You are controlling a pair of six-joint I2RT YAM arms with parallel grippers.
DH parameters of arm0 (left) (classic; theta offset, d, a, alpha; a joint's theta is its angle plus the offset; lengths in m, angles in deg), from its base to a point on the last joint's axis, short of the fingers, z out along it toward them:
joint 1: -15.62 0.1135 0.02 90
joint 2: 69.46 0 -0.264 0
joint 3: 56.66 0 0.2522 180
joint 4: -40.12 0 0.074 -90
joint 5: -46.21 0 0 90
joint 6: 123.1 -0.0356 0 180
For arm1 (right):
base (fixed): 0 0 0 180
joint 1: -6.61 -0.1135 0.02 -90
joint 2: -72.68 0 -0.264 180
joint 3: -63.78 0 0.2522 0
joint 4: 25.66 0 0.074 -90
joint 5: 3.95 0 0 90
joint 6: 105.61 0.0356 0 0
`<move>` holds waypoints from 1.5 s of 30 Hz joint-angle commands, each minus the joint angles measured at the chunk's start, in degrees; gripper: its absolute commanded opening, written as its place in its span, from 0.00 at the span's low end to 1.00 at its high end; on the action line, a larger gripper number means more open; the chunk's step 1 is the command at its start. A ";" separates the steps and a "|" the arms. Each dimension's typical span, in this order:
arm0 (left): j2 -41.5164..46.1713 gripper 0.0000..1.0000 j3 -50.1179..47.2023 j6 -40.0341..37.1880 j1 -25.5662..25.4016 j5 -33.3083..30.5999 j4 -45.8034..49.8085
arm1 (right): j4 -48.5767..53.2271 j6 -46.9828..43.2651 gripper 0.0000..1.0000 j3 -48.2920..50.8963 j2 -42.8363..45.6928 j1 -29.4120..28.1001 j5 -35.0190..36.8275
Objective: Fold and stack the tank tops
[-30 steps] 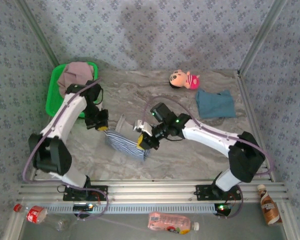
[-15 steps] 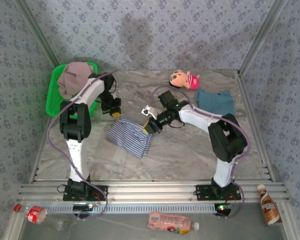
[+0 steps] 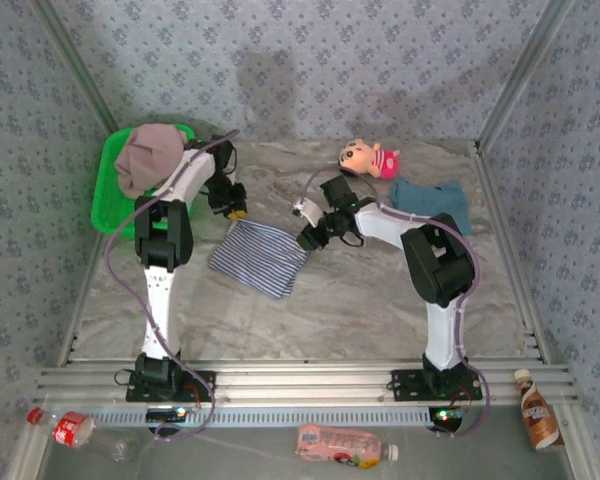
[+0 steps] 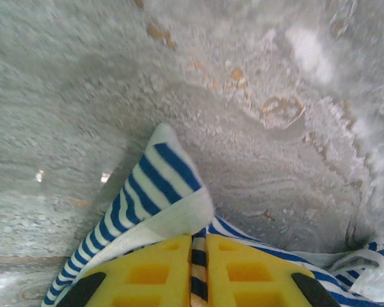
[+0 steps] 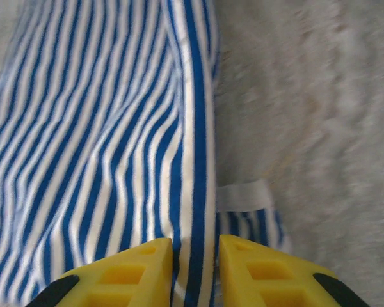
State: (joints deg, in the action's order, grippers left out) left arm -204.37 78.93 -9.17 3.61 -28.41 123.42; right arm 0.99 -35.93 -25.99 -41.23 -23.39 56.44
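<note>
Left wrist, left tool (image 4: pixel 200 242) pinching striped top (image 4: pixel 159 167), right tool (image 5: pixel 195 246) slightly parted

The navy-and-white striped tank top (image 3: pixel 260 258) lies folded into a flat, tilted four-sided panel just toward 9 o'clock from the middle of the table (image 3: pixel 360 300). Its stripes run along its length, and a white-hemmed corner (image 4: pixel 147 192) points toward 11 o'clock. Up close, the cloth (image 5: pixel 102 128) is smooth with a few soft ripples, and a white strap end pokes out at its edge. The teal-blue tank top (image 3: pixel 445 205) lies folded into a roughly rectangular panel at 2 o'clock. The mauve-pink tank top (image 3: pixel 148 155) sits bunched in a heap in the green basket (image 3: pixel 105 195) at 10 o'clock.
</note>
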 commanded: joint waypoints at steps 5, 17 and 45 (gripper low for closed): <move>0.58 0.22 3.89 1.60 0.67 -5.59 0.69 | -7.10 0.62 0.28 -2.38 -2.72 -1.04 12.46; 15.01 0.45 -11.66 -1.77 -0.24 -6.94 -5.70 | -9.92 8.33 0.43 7.19 10.94 -1.75 11.24; 3.77 0.48 -16.94 -13.02 2.03 -0.02 -12.58 | -6.07 23.47 0.51 13.69 5.57 -13.02 17.82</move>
State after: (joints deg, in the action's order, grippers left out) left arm -198.91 61.48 -21.33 4.99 -29.55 109.73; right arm -13.37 -9.48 -11.72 -36.68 -36.35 69.49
